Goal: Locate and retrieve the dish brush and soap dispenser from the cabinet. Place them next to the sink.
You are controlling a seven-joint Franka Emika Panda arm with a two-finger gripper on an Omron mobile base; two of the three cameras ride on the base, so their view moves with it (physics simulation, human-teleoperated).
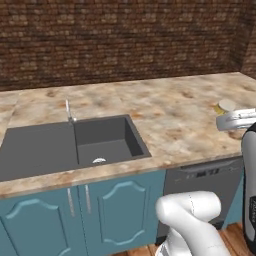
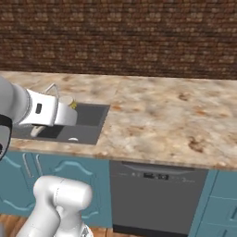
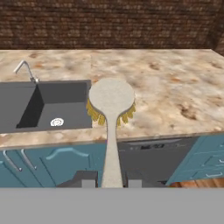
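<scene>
Gripper (image 3: 111, 180) fingers are closed on the handle of one dish brush (image 3: 111, 103), as the hand view shows: the pale tan handle runs up from between the two dark fingertips to a round pale head with yellow bristles fringing its underside. The brush is held in the air in front of the counter (image 3: 175, 87), its head seen over the counter's front part just right of the sink (image 3: 48, 105).

Count: one dish brush, one sink, one tap (image 3: 26, 70), one dishwasher (image 3: 148, 157).

The sink is dark grey with one basin and a drainboard to its left; a round drain (image 3: 57, 122) lies in the basin. The chrome tap stands at the sink's rear edge.

Differences between views:
- Left base view: the whole sink (image 1: 70, 145) with its basin and drainboard appears, and the brush head (image 1: 226, 106) is a small pale disc with a yellow edge at the far right, above the white wrist.
- Right base view: the arm covers most of the sink (image 2: 88, 122); only a sliver of yellow bristle (image 2: 73, 105) shows past the wrist. The full dishwasher front (image 2: 155, 199) is visible here.
- Hand view: handle, head and grip appear together.

Teal base cabinet doors (image 1: 120, 210) sit under the sink, and a brick wall (image 1: 125, 40) runs behind the counter.
</scene>
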